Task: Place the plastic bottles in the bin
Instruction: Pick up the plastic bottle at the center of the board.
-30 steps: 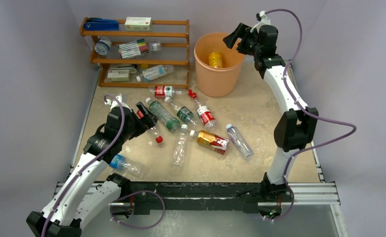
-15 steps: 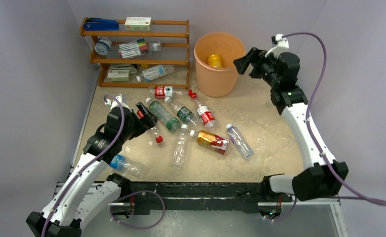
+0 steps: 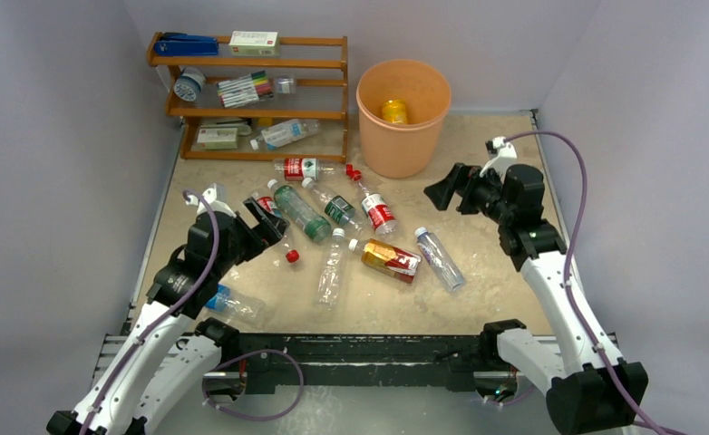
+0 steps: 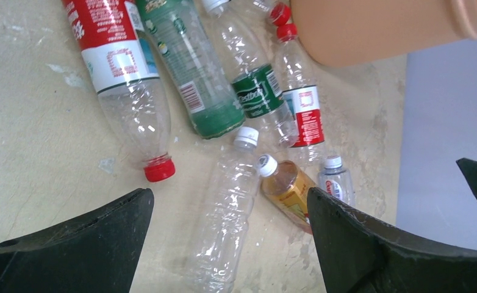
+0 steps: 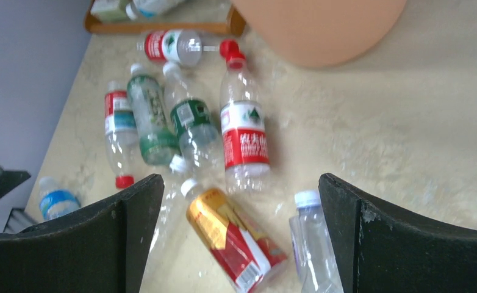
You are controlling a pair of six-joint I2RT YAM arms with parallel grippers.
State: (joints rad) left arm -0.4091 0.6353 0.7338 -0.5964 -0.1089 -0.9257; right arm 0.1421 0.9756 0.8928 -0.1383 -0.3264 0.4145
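Both arms are empty-handed here. The left gripper [image 3: 269, 222] is spread wide with nothing between the fingers. It sits over the left side of the table, right by a red-label bottle [image 4: 123, 73] with a red cap. The right gripper [image 3: 443, 188] is wide open too and holding nothing. It hangs over the right side, near the bin [image 3: 403, 149] but not touching it.

The bin stands at the far edge, a bit right of middle, with one yellow bottle [image 3: 394, 111] inside. The other bottles [image 3: 333, 210] lie flat in a loose bunch mid-table: green labels, red labels, a plain clear one [image 3: 331, 270], and an amber one [image 3: 390, 259] with a red label. A blue-label bottle [image 3: 233, 304] lies by itself toward the near-left corner. One more bottle [image 3: 286, 133] is on the lowest level of the wooden shelf [image 3: 251, 41] in the far-left corner.
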